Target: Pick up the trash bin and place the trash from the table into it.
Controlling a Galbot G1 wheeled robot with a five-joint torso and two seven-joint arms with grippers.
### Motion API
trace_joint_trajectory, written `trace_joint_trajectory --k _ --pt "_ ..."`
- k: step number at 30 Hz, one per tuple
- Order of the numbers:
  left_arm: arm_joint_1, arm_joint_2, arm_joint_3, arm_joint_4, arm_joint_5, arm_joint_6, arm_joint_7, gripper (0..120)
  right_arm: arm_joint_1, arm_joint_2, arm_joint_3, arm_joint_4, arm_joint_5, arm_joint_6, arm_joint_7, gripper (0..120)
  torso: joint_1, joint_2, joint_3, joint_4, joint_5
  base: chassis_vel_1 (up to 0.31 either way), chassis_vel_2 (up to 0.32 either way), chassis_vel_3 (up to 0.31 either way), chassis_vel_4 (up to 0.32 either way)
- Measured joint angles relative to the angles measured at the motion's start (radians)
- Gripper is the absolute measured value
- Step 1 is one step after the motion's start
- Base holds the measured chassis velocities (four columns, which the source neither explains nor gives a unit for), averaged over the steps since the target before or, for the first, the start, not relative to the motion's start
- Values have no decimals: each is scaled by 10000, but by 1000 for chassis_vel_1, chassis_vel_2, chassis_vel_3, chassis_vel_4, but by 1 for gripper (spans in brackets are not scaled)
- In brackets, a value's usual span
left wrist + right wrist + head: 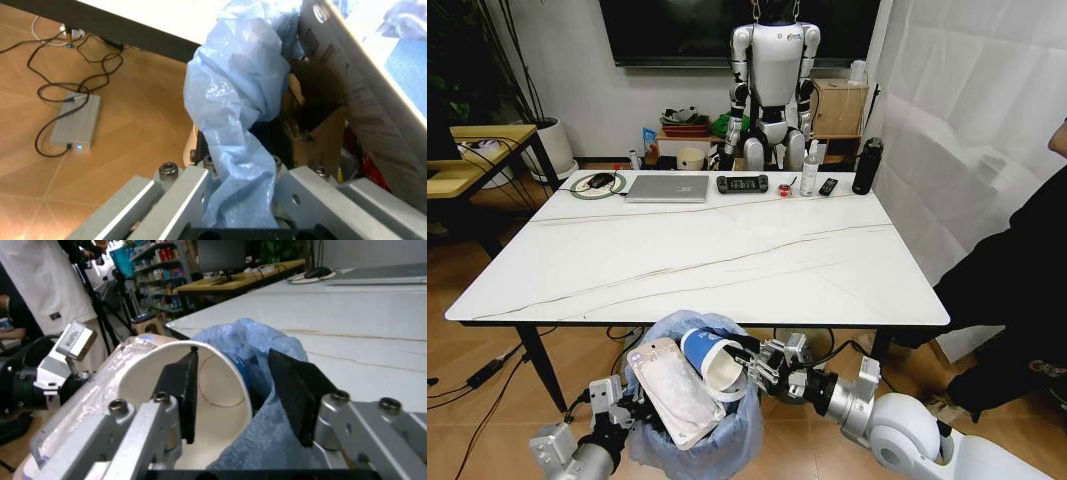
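The trash bin (697,425), lined with a crinkly light-blue bag (233,100), hangs below the near edge of the marble table (727,250). My left gripper (625,402) (240,175) is shut on the bin's bagged rim. A flat white pouch (672,390) sticks out of the bin, and torn brown cardboard (313,130) sits inside. A blue paper cup (710,358) (200,405) lies on top, its white mouth facing my right gripper (755,370) (232,352). That gripper is open, with one pad (185,395) inside the cup's mouth and the other outside it.
At the table's far edge lie a laptop (667,188), a game controller (742,184), a remote (827,186), a spray bottle (810,170) and a black flask (867,166). A person in black (1017,290) stands at the right. A power brick (73,122) and cables lie on the floor.
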Motion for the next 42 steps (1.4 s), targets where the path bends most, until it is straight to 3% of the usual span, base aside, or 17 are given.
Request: trace_joint_trajectory --k 8,14,23,26,29,30,35,39,42 --pt "-122 162 -88 25 -168 33 -28 0 -720 -727 575 273 -205 200 7 75 0 0 0 -2 -1 0 0 0 0" --pt "-144 223 -87 78 -211 33 -32 0 -912 -834 876 534 -119 245 211 96 0 0 0 -1 -1 0 0 0 0" --pt "-109 221 11 319 -196 7 -24 0 -1745 -798 2153 115 10 1290 557 100 0 1 0 0 -2 0 0 0 0" --pt "-136 197 46 523 -179 -26 -20 0 -2385 -330 3330 -541 -295 1904 219 100 0 1 0 -1 3 0 0 0 0" --pt "-217 259 71 794 -103 -105 -8 0 -3353 519 5654 -1324 -480 1978 -681 100 0 1 0 0 -4 0 0 0 0" --pt "-217 259 71 794 -103 -105 -8 0 -3353 519 5654 -1324 -480 1978 -681 100 0 1 0 0 -4 0 0 0 0" --pt "-327 593 56 1216 118 -403 103 0 -4574 2074 8134 -2093 -988 1979 -931 100 -1 1 0 -3 -3 0 0 0 0" --pt "-374 721 75 1423 339 -568 180 0 -4901 2594 8668 -2192 -1222 1986 -933 100 -1 2 0 -2 -4 0 0 0 0" --pt "-452 1025 206 1742 425 -811 300 0 -5533 3787 9650 -2282 -1677 2024 -971 100 0 2 -1 1 -10 0 0 0 0"
